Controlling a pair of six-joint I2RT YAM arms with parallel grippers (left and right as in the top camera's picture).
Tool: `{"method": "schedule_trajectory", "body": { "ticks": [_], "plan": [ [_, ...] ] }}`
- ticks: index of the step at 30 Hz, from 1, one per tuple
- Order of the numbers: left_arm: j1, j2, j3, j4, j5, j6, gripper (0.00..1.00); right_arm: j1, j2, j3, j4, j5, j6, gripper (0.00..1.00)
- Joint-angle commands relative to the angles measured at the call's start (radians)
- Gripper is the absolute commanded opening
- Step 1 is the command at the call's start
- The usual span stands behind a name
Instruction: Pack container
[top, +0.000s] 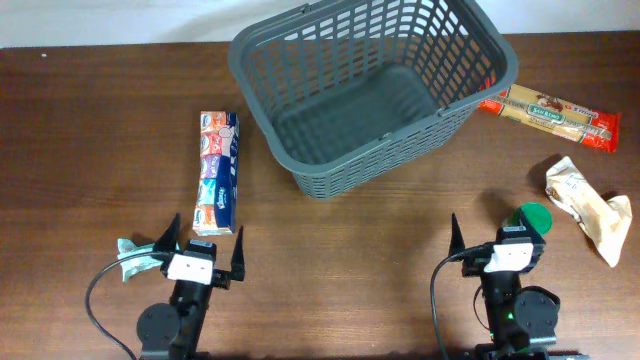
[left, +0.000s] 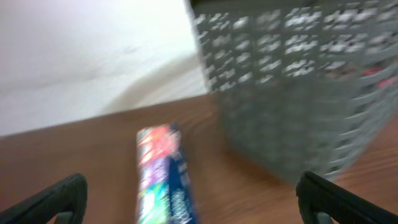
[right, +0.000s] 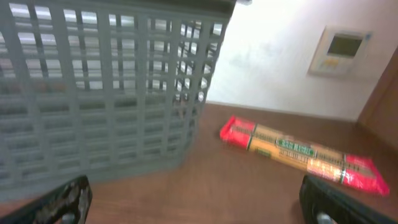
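**Overhead and wrist views: container at the far middle, both jaws wide with nothing in them**

We see the container (top: 350, 110) standing upright on the bench (top: 350, 270), at the far middle, its mouth open upward and its solid bottom bare. Left of it, apart from its wall, a long blue carton (top: 217, 172) with coloured panels lies flat, running near to far. At the far right a pasta packet (top: 550, 115) with red ends lies with one end tucked against the container's right side. Nearer on the right lies a crumpled beige bag (top: 590, 210), and a green round thing (top: 533, 218) shows just beyond the right arm (top: 510, 262), partly hidden by it. A small teal and white packet (top: 135, 255) lies just left of the left arm (top: 190, 272).

Both arms sit at the near edge, well apart from the container. The left jaws stand wide and hold nothing; the left wrist view, badly blurred, shows the carton (left: 163, 174) ahead between them and the container (left: 298, 93) to the right. The right jaws stand equally wide and hold nothing, with the container (right: 106, 93) ahead to the left and the pasta packet (right: 305, 155) to the right.
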Motion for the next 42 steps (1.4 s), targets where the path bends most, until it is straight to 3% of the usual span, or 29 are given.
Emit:
{"method": "schedule_trajectory", "body": {
  "ticks": [1, 7, 13, 16, 21, 28, 31, 35, 39, 42],
  "plan": [
    [0.007, -0.008, -0.008, 0.051, 0.189, -0.130, 0.99, -0.007, -0.013, 0.000, 0.082, -0.025, 0.061, 0.99],
    [0.007, -0.004, 0.057, 0.076, 0.356, -0.284, 0.99, -0.007, -0.001, 0.108, 0.077, -0.024, 0.063, 0.99],
    [0.007, 0.030, 0.165, 0.035, 0.425, -0.289, 0.99, -0.007, 0.095, 0.282, -0.060, -0.103, 0.063, 0.99],
    [0.007, 0.030, 0.164, 0.015, 0.425, -0.289, 0.99, -0.007, 0.132, 0.347, -0.059, -0.248, 0.063, 0.99],
    [0.007, 0.031, 0.165, 0.054, 0.436, -0.297, 0.99, -0.007, 0.140, 0.409, -0.017, -0.269, 0.063, 0.99],
    [0.007, 0.092, 0.279, 0.087, 0.643, -0.345, 0.99, -0.007, 0.201, 0.613, -0.214, -0.301, 0.054, 0.99],
    [0.007, 0.187, 0.426, -0.030, 0.650, -0.309, 0.99, -0.007, 0.290, 0.768, -0.293, -0.293, 0.051, 0.99],
    [0.006, 0.363, 0.699, -0.319, 0.607, -0.137, 0.99, -0.007, 0.467, 1.046, -0.441, -0.293, 0.019, 0.99],
    [0.006, 0.554, 0.994, -0.653, 0.351, -0.117, 0.99, -0.007, 0.706, 1.415, -0.747, -0.290, -0.002, 0.99],
    [0.006, 0.658, 1.152, -0.781, 0.301, -0.117, 0.99, -0.007, 0.892, 1.719, -1.030, -0.294, -0.001, 0.99]
  ]
}}
